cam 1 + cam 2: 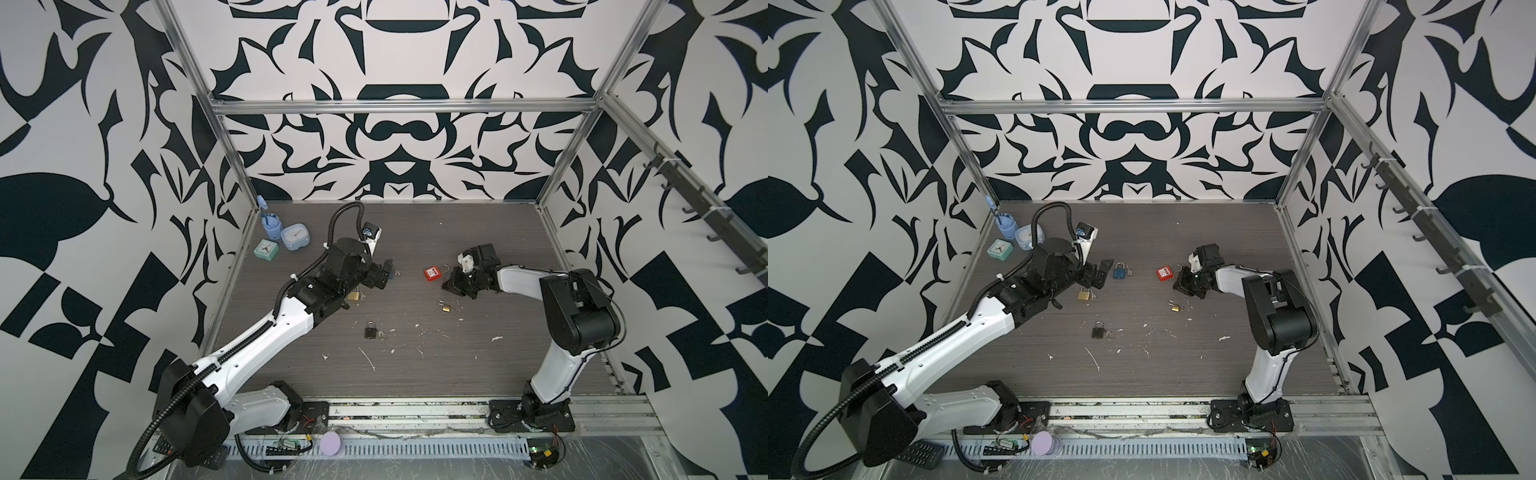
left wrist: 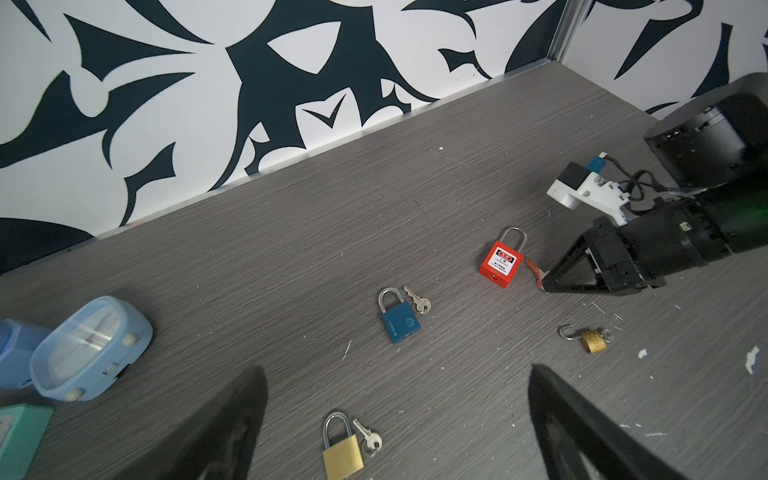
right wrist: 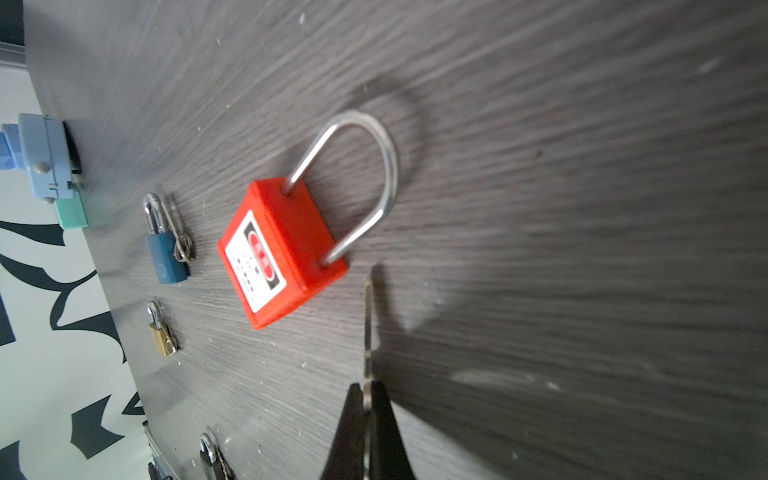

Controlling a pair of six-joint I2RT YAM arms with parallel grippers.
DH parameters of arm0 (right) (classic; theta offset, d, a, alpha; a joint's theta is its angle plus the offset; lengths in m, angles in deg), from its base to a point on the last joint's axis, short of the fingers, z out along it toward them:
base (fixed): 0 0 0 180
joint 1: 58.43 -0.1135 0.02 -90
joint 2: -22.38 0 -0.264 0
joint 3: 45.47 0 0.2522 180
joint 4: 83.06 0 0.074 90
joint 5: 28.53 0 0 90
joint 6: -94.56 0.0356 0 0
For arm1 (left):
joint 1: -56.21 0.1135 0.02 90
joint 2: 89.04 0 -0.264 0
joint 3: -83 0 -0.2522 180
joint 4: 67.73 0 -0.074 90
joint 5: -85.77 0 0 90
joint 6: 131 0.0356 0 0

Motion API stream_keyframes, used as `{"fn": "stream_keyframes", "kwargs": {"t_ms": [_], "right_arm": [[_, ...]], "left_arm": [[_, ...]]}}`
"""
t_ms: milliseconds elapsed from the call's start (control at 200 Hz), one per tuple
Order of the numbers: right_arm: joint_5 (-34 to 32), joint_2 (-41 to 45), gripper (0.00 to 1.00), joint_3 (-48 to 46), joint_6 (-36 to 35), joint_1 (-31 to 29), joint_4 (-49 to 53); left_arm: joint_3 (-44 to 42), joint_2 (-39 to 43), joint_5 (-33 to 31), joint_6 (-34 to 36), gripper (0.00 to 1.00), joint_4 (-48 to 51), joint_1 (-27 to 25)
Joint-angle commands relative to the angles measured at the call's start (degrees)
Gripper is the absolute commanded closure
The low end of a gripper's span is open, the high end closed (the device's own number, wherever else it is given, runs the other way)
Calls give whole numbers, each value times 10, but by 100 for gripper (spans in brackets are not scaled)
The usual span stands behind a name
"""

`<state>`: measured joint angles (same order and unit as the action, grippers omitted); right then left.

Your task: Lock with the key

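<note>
My right pincer is clamped together on a key, held edge-on with the blade sticking out past my fingertips. The red padlock lies flat on the table, label up, both legs of its shackle meeting the body. The key tip sits just beside the padlock's near corner, not touching it and not in any keyhole. In both top views the padlock lies mid-table, just off my right pincer's tips. My left pincer hangs high with its fingers wide apart, holding nothing. A blue padlock and a brass padlock lie ahead of it, each with keys beside it. A small brass padlock with a swung-open shackle lies near my right pincer; a black padlock lies nearer the front edge.
</note>
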<state>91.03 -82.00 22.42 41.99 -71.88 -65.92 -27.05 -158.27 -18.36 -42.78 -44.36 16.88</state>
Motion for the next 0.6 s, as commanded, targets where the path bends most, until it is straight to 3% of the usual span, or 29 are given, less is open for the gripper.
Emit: {"fn": "stream_keyframes", "kwargs": {"t_ms": [0,230,430,595], "right_arm": [[5,-7,100,19,7,2,-11],[-1,-19,100,25,6,2,-14],[-5,-21,91,32,1,2,-7],[-6,-17,73,37,-4,2,2]], "left_arm": [[-1,6,5,-8,1,-12,3],[1,4,6,-8,1,-12,7],[2,1,7,-8,1,-12,10],[3,-1,10,-9,1,-13,13]]}}
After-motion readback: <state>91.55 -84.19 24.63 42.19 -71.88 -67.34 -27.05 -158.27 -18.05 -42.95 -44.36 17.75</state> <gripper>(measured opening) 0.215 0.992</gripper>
